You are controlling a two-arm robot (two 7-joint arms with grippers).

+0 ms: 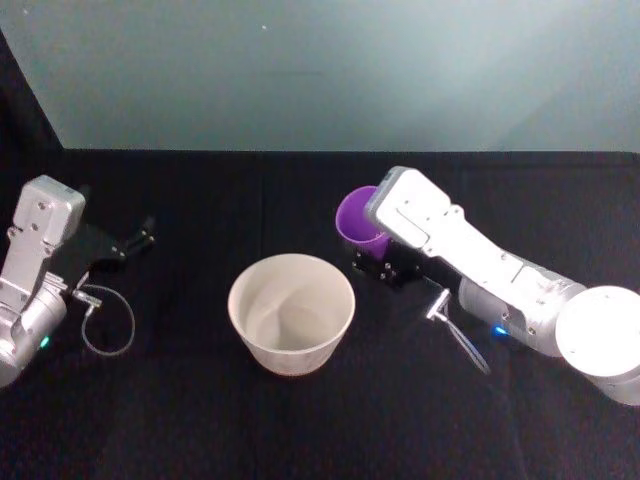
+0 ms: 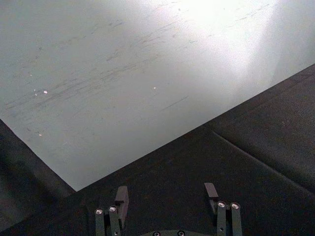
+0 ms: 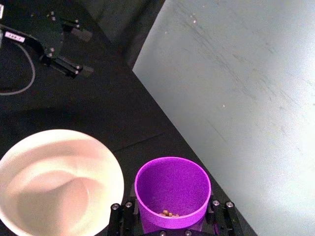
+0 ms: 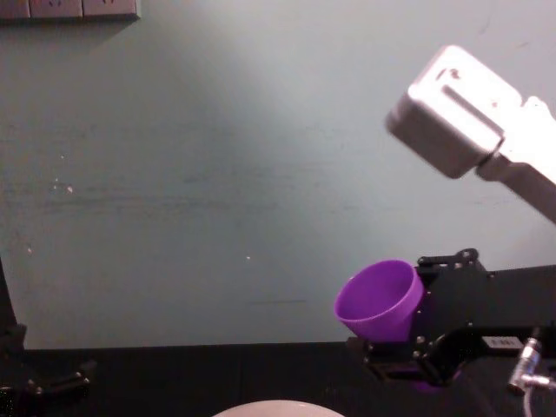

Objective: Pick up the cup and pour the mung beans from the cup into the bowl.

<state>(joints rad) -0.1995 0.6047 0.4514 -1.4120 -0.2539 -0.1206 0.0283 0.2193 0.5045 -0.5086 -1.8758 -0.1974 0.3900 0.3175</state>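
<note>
My right pincer (image 3: 170,223) is closed around the lower part of the small smooth purple plastic cup (image 1: 355,222). I hold it lifted and leaning toward the round pale bowl (image 1: 290,350) just beside it, so that the mung beans (image 3: 170,213) can slide out. My left pincer (image 2: 166,194) hangs open, well apart.

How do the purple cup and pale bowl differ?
The small purple plastic cup is narrower than the round pale pinkish-white bowl. The cup is tilted in the right gripper; the bowl stands upright on the black table. The cup holds a few beans; the bowl looks empty. Both are round, open-topped.
</note>
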